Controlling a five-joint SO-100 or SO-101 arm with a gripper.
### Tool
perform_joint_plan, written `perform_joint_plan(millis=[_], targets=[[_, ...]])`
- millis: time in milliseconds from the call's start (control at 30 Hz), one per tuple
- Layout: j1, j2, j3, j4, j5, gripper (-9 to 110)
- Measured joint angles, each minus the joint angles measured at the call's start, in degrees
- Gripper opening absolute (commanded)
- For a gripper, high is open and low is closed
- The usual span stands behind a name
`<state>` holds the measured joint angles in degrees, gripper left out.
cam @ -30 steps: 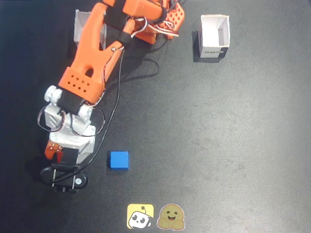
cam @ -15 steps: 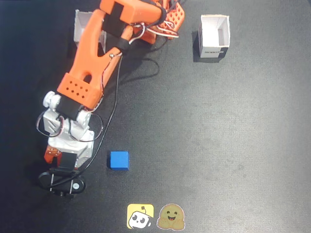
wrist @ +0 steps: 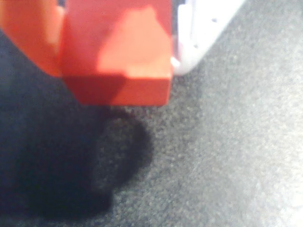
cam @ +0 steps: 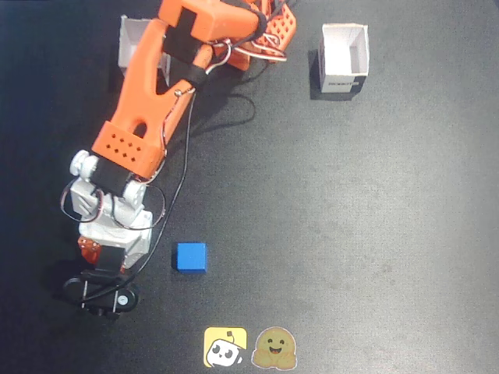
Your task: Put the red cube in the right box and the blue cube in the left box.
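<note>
In the wrist view the tool [wrist: 118,47] gripped one red cube [wrist: 118,61] just above the dark tabletop [wrist: 227,151]. In the fixed view one blue cube [cam: 190,257] lay beside the arm. Two white boxes stood far back: one [cam: 344,60] clear, one [cam: 130,40] half-hidden behind the arm.

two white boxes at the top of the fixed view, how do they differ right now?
1. The right box is fully in view; the left box is largely hidden behind the orange arm.
2. The right box shows its black printed strip and bare white inside; the left box shows only part of its white inside.
3. In the fixed view the left box sits beside the arm's base, the right box apart.

Shared: white card walls, top of table.
</note>
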<state>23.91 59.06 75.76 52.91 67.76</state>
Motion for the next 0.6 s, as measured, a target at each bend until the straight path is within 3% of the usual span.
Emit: perform_joint_plan(millis=[300,600], targets=[[0.0,0.0,0.0,1.32,0.0,9],[1.23,7.38,0.09,11.07,0.0,10]])
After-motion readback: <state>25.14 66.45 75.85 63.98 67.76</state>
